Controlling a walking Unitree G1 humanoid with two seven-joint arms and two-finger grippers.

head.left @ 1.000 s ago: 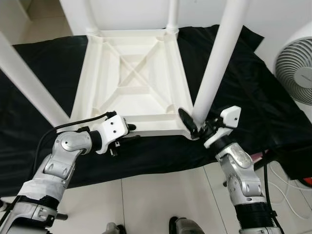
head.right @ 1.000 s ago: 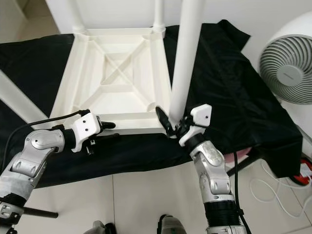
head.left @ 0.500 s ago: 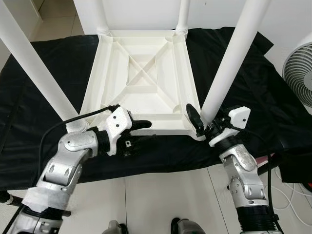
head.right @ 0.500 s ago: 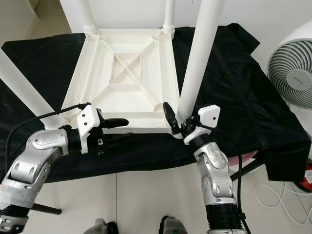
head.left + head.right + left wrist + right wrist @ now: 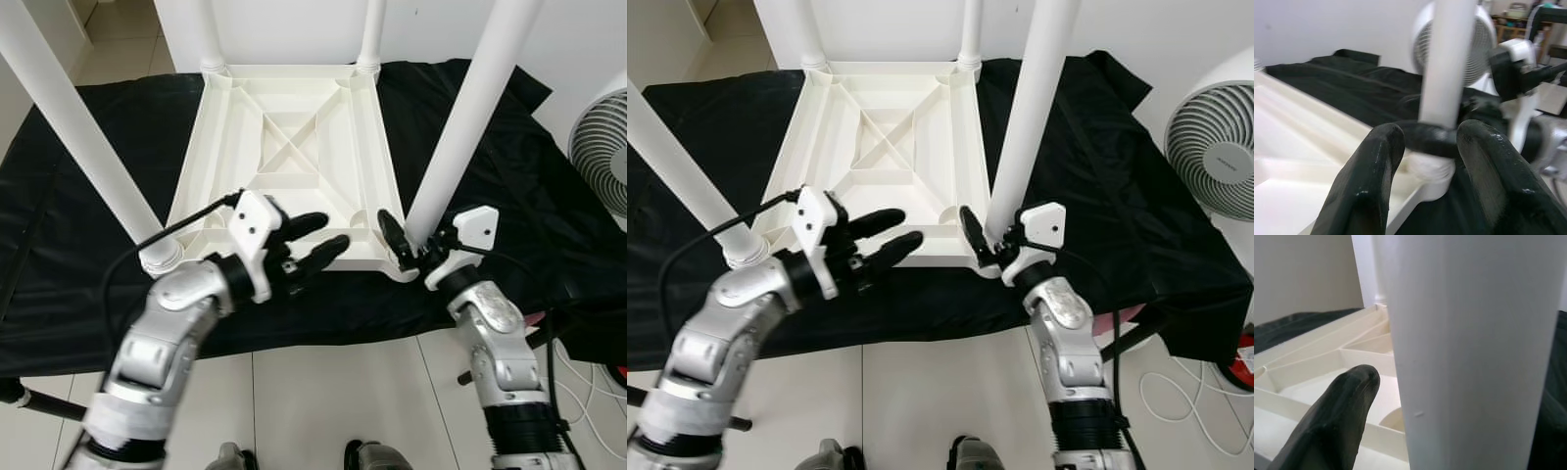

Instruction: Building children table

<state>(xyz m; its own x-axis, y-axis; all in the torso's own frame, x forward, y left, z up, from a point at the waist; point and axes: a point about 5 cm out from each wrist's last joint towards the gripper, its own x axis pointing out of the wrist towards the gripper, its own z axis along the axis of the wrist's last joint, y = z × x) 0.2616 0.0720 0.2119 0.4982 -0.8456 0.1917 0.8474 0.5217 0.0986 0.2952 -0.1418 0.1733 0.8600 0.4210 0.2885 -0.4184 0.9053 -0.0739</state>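
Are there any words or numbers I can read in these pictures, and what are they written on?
Fan: a small grey mark sits on the round hub in its middle, too small and blurred to read.
Upside-down white table: plain moulded plastic, no words or numbers visible.
Black cloth: no print.
Left gripper and right gripper: no labels can be made out.
So nothing here can be read.

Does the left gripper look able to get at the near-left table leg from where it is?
Probably yes: the left gripper hangs open over the tabletop's near edge, and nothing stands between it and the near-left leg.
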